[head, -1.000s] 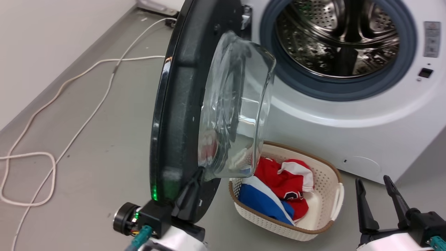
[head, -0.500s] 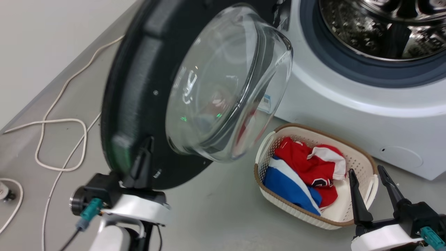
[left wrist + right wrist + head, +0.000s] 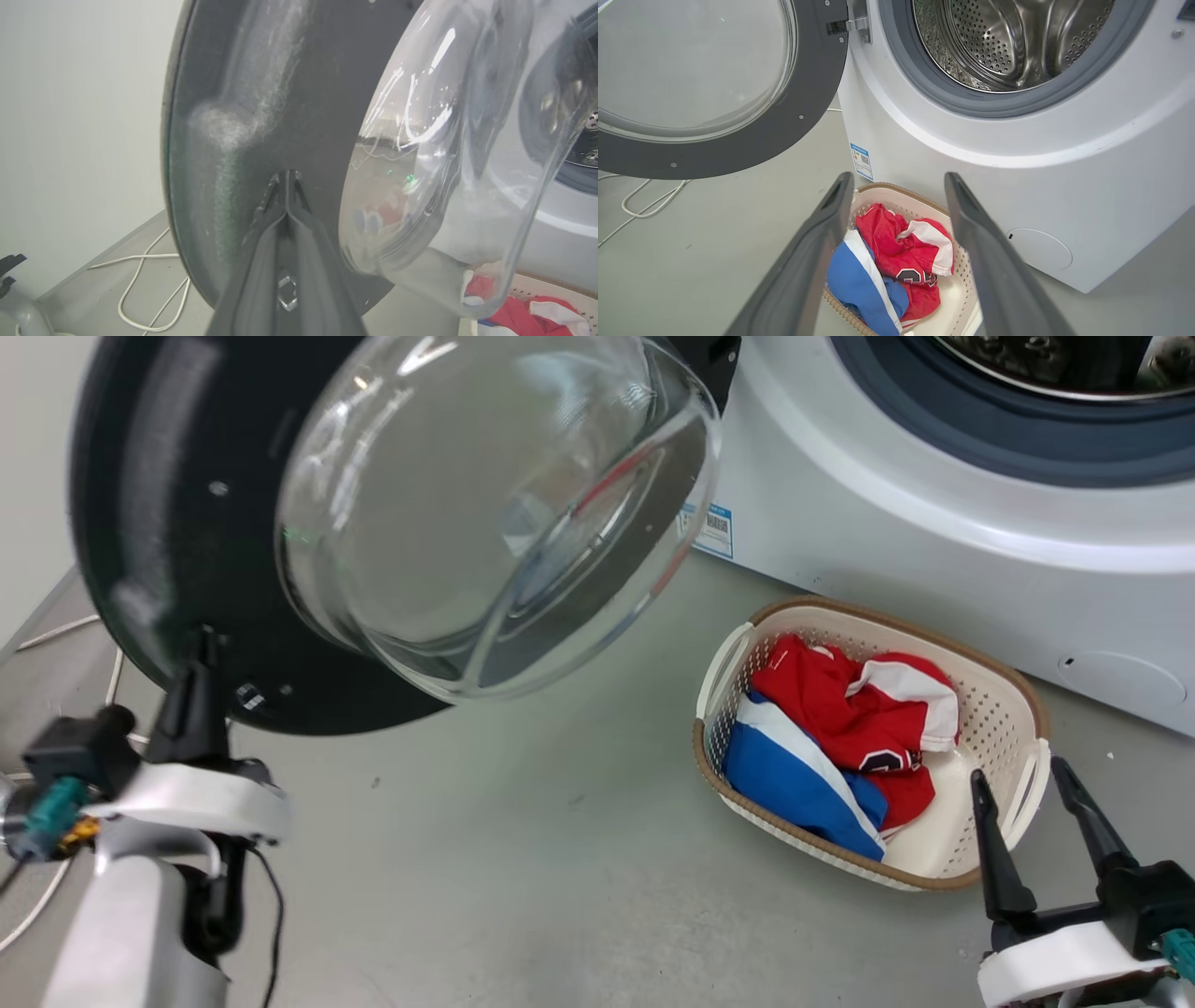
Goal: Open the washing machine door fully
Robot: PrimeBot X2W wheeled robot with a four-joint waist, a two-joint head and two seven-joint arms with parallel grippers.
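Left of the washing machine (image 3: 887, 551), a pale wall (image 3: 70, 116) meets smooth grey floor (image 3: 523, 859) with a looped white cable (image 3: 133, 257). The washing machine door (image 3: 140, 523), a glossy black ring around a bulging clear glass bowl (image 3: 485, 504), stands open to the machine's left, your left gripper (image 3: 199, 639), fingers closed on nothing, touching its inner face low down. In front of the machine sit a perforated cream basket (image 3: 1004, 728) of red and blue cloth (image 3: 812, 700) and your right gripper (image 3: 1018, 770), spread and empty

Dark fingers (image 3: 996, 859), white wrists (image 3: 1055, 961), teal connectors (image 3: 54, 805)
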